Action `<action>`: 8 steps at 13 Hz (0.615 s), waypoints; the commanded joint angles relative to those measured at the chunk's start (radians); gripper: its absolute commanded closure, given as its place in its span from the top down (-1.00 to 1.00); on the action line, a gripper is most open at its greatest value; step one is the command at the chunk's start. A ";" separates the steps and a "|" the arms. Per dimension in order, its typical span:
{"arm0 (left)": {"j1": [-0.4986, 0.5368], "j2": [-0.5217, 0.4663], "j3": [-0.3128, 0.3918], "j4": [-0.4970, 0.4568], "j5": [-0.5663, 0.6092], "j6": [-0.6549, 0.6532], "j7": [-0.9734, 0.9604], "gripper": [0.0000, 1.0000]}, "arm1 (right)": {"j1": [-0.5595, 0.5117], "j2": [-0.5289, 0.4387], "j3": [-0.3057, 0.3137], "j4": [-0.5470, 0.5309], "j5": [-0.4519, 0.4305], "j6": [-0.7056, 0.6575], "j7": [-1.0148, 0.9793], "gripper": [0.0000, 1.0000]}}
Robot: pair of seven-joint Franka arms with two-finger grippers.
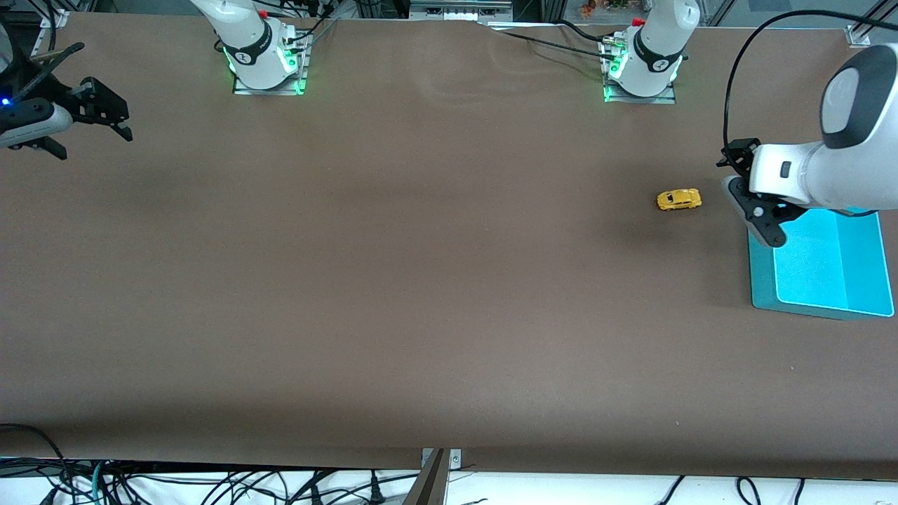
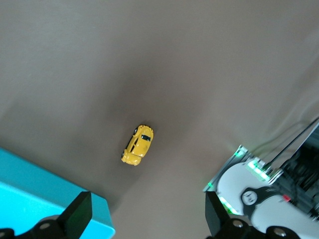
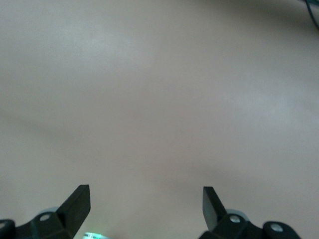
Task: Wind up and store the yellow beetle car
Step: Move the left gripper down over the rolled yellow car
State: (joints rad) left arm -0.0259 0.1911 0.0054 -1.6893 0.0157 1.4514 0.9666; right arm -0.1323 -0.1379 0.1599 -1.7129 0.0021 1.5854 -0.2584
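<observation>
Nearest the front camera, a turquoise tray (image 1: 761, 280) at the left arm's end of the brown surface (image 1: 393, 280). Farther off, just beside it: yellow beetle car (image 1: 679, 200), on its wheels, untouched. Above the tray's edge, left pincer (image 1: 749, 189), spread apart, empty. Waiting at the right arm's end, right pincer (image 1: 105, 116), likewise parted.

**Three cameras, one shared patch**

The front view looks down from high across the surface (image 1: 421, 280), facing both arm bases. The left wrist view looks down close, sharing the yellow beetle car (image 1: 678, 200) (image 2: 137, 151) and the turquoise tray (image 1: 831, 270) (image 2: 30, 186). The right wrist view looks down at bare surface only.
</observation>
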 commanded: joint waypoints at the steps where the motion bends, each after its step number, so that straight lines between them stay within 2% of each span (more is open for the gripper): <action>1: 0.038 -0.097 0.002 -0.234 0.027 0.180 0.188 1.00 | 0.046 -0.017 -0.046 -0.002 0.006 -0.027 0.087 1.00; 5: 0.047 -0.223 0.004 -0.554 0.027 0.458 0.277 1.00 | 0.048 -0.012 -0.046 -0.008 0.007 -0.018 0.093 1.00; 8: 0.076 -0.236 0.008 -0.682 0.027 0.607 0.399 1.00 | 0.048 -0.015 -0.046 -0.011 0.007 -0.019 0.094 1.00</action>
State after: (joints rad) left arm 0.0286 0.0129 0.0138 -2.2715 0.0186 1.9799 1.3004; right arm -0.1019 -0.1416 0.1285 -1.7183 0.0023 1.5752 -0.1859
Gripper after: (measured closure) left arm 0.000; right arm 0.000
